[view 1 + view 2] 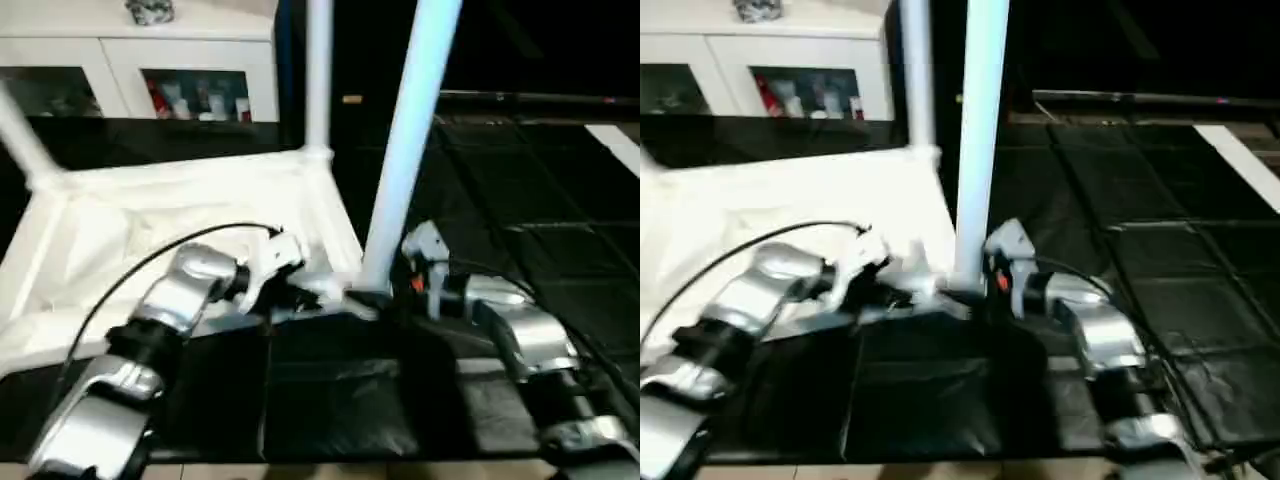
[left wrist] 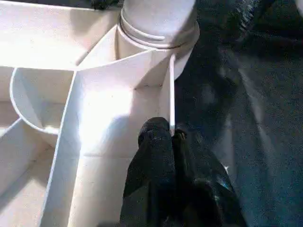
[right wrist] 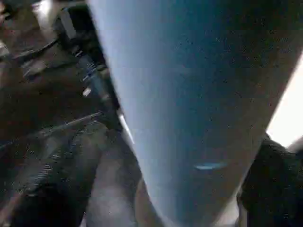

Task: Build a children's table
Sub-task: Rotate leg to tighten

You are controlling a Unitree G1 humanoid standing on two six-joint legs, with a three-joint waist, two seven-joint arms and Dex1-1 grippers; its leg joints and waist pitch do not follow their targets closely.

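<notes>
Fingers (image 2: 158, 156) of left gripper (image 2: 165, 142) pinch tabletop (image 1: 150, 215) edge wall beside socketed leg (image 1: 405, 150).

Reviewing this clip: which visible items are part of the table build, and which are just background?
Part of the job:
- tabletop, upside down, ribbed underside up
- near-corner leg, at the right end effector
- far-corner leg, standing in its socket
- left end effector, pinching the tabletop's rim

Just background:
- white cabinet with glass doors
- black floor mat

Near leg (image 1: 410, 140) top cut off
</notes>
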